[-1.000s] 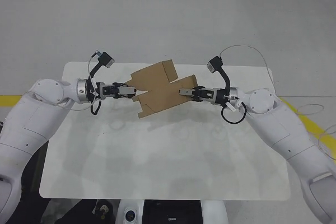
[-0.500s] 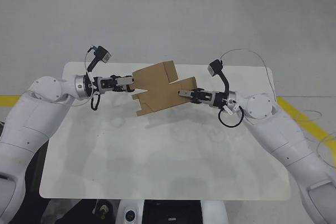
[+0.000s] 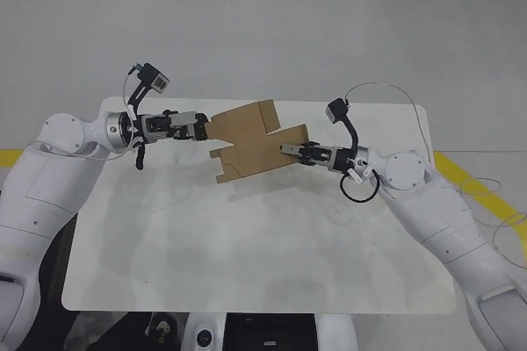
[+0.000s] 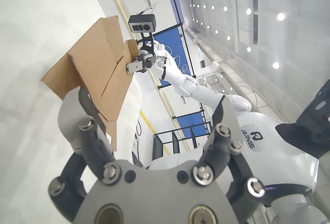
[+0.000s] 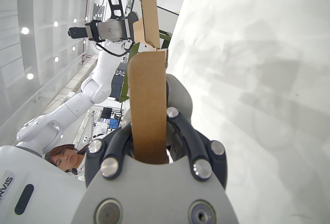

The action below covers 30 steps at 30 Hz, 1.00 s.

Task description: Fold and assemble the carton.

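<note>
White tabletop (image 3: 246, 263), and the still-flat brown carton (image 3: 250, 140) hangs in the air over its far edge, roughly midway along. It's tilted up instead of lying down, I'd guess so the panels have room to swing open. Right pincer (image 3: 287, 149) is pinching a flap to anchor that side. Left pincer (image 3: 202, 130) is spread wide at the opposite edge. One finger might be touching cardboard, hard to say.

Bright overhead light — ceiling lamps (image 4: 280, 16) flaring, wrist views fisheye-bent at edges, soft shadows on table (image 3: 246, 263)
</note>
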Available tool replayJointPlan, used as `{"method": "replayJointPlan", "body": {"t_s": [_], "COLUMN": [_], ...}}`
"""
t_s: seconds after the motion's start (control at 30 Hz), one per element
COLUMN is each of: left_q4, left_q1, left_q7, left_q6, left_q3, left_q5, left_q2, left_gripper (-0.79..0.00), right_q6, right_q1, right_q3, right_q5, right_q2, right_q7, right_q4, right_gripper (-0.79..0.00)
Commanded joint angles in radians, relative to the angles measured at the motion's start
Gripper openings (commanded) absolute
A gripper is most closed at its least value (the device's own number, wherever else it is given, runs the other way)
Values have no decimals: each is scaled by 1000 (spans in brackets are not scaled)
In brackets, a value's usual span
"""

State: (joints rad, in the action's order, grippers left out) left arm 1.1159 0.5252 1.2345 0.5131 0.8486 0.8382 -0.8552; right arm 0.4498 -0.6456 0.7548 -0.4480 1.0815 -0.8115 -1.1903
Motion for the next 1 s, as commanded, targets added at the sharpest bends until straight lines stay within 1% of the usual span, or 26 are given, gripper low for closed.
{"method": "replayJointPlan", "body": {"t_s": [0.0, 0.3, 0.63, 0.83, 0.87, 0.97], "left_q4": [9, 19, -19, -29, -31, -40], "left_q1": [2, 14, 19, 22, 23, 24], "left_q7": [-1, -31, -54, -51, -49, -45], "left_q6": [-5, -41, -60, -68, -68, -73], "left_q3": [5, 4, 12, 20, 22, 25], "left_q5": [-2, -38, -108, -118, -119, -127], "left_q2": [-3, -22, -38, -47, -48, -53], "left_gripper": [0, 0, 0, 0, -65, -206], "right_q6": [0, 13, 20, 20, 20, 22], "right_q1": [-2, -6, -5, -7, -7, -8], "right_q3": [1, 8, 22, 30, 31, 36], "right_q5": [2, 5, 20, 29, 30, 33], "right_q2": [4, 22, 40, 49, 50, 54], "right_q7": [-2, -9, -8, -13, -14, -16], "right_q4": [0, 0, 3, 3, 4, 6], "right_gripper": [-785, -785, -785, -785, -785, -785]}}
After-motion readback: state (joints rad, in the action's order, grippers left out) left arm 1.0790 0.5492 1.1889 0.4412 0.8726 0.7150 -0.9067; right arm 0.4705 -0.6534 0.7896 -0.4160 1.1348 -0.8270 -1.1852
